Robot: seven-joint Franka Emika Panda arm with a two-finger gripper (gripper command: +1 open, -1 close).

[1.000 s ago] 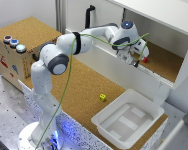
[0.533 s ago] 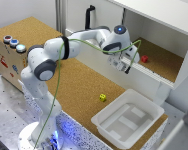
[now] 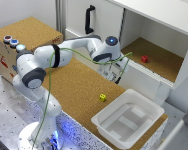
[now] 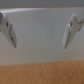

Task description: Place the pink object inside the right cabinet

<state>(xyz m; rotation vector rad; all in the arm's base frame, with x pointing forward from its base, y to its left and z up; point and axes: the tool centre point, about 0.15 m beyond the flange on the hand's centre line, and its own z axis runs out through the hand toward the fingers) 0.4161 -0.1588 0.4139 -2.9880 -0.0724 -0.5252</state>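
Observation:
The pink object [image 3: 144, 59], a tiny reddish-pink cube, lies on the cork-brown floor inside the right cabinet [image 3: 159, 35], a white-walled compartment at the exterior view's right. My gripper [image 3: 117, 75] is outside the cabinet, in front of its lower white front wall and above the cork table, apart from the cube. In the wrist view the gripper [image 4: 39, 34] is open and empty: its two fingers [image 4: 70, 31] stand wide apart with only a white surface and a cork strip between them. The cube does not show in the wrist view.
A small yellow die [image 3: 102, 97] lies on the cork table [image 3: 74, 85]. A white plastic tub [image 3: 128, 119] stands at the table's front right. A white door with a black handle [image 3: 88, 19] is behind the arm. A box with coloured buttons [image 3: 13, 42] is at the left.
The gripper has drawn back out of the cabinet opening toward the exterior view's left and down. The pink cube now lies free on the cabinet floor.

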